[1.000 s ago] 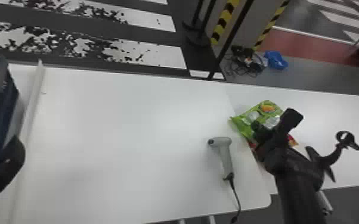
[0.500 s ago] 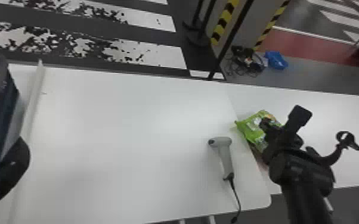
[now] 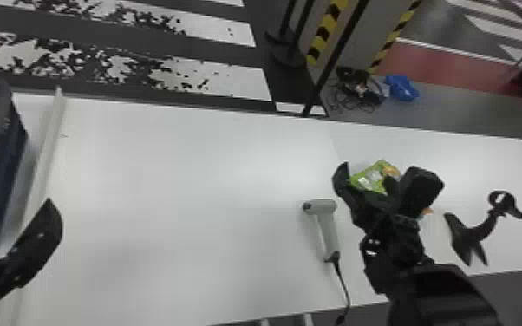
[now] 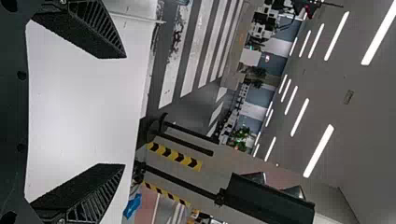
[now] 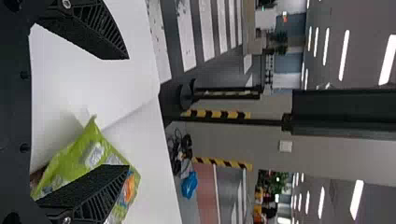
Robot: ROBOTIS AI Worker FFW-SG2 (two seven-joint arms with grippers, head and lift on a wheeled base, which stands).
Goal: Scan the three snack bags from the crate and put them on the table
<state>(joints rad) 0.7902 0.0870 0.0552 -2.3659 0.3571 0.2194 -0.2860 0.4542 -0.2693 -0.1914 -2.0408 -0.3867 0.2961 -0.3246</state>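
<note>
Over the seam of the white table, my right gripper (image 3: 383, 178) stands open above a green snack bag (image 3: 370, 177). In the right wrist view the bag (image 5: 86, 151) lies partly behind one finger of my right gripper (image 5: 127, 112), and the gap between both fingers is wide. A small orange patch shows beside that gripper in the head view; what it belongs to is unclear. The grey scanner (image 3: 327, 229) lies on the table, left of the right arm. At the left edge is my left gripper (image 3: 13, 203), near the dark blue crate (image 3: 6, 173); the left wrist view shows my left gripper (image 4: 125, 112) open.
A black stand (image 3: 470, 238) with a ring is on the table right of the right arm. The scanner's cable (image 3: 343, 288) runs over the front edge. A pale raised strip (image 3: 45, 160) runs beside the crate, which holds something orange-brown.
My right gripper's fingers have spread apart above the green bag, which has shifted and turned slightly. The left gripper has moved a little to the right.
</note>
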